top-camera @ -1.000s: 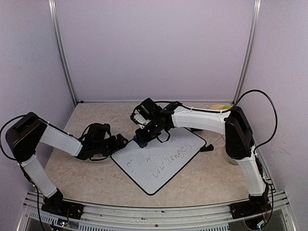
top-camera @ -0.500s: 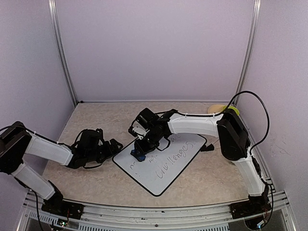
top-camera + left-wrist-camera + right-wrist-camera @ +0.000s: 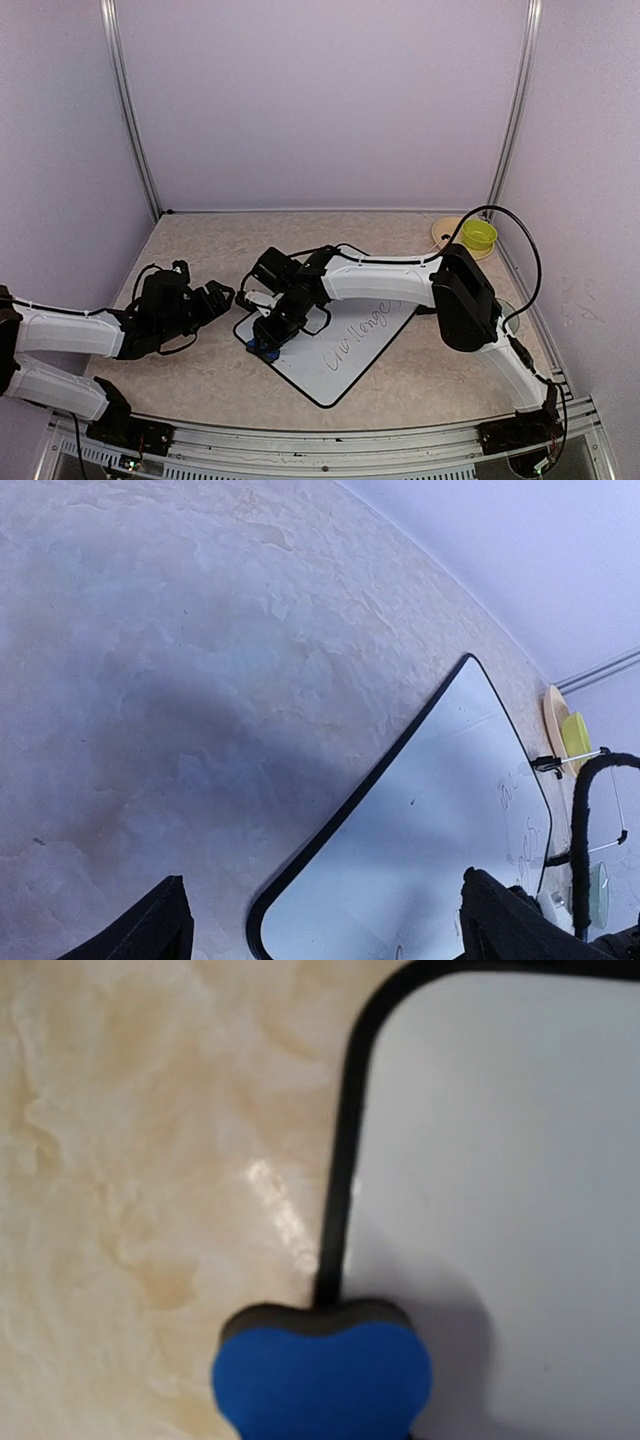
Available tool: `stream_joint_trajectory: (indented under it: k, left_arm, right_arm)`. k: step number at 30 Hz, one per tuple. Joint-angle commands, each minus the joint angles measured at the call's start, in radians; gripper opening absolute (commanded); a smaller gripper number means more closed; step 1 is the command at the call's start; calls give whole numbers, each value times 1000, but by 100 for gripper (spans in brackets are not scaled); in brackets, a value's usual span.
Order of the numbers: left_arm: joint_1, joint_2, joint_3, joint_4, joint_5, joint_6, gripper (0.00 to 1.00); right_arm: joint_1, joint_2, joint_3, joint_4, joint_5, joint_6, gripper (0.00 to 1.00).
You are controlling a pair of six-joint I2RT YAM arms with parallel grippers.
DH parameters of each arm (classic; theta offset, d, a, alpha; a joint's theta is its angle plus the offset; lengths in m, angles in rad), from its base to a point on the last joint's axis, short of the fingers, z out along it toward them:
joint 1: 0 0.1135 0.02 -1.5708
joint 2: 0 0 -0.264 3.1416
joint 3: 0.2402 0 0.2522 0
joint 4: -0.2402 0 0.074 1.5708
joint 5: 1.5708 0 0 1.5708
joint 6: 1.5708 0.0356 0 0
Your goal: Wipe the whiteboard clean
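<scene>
We see the whiteboard [image 3: 320, 375] lying flat on the table [image 3: 200, 250], just right of the middle and turned on the diagonal. Its long axis runs from near left to far right, with one corner pointing left and one pointing near. The handwriting [image 3: 357, 332] follows that axis on the right half, and the left half shows plain white. The right arm reaches low and far to the left across the board, with its elbow at the right. The right gripper [image 3: 268, 338] pinches a blue eraser [image 3: 320, 1375], which sits on the black frame at the left corner. The left arm lies low, stretched rightward. The left gripper [image 3: 218, 296] hangs just left of that corner, its fingers spread wide over the table. Far right, a yellow-green cup [image 3: 479, 235] stands on a tan plate [image 3: 445, 232]; we cannot tell what is in it
</scene>
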Motion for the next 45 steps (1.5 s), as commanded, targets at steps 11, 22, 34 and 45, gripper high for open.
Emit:
stream_joint_trajectory:
  k: [11, 22, 34, 45]
  left_arm:
    - [19, -51, 5, -31, -20, 1, 90]
    - [22, -48, 11, -40, -21, 5, 89]
    - [26, -18, 22, -16, -7, 1, 89]
    - [28, -33, 26, -31, -10, 8, 89]
  right_arm:
    - [-138, -83, -174, 23, 240, 24, 32]
    - [-12, -39, -49, -95, 223, -35, 31]
    - [52, -213, -350, 51, 144, 34, 31]
    - [56, -330, -543, 40, 243, 43, 31]
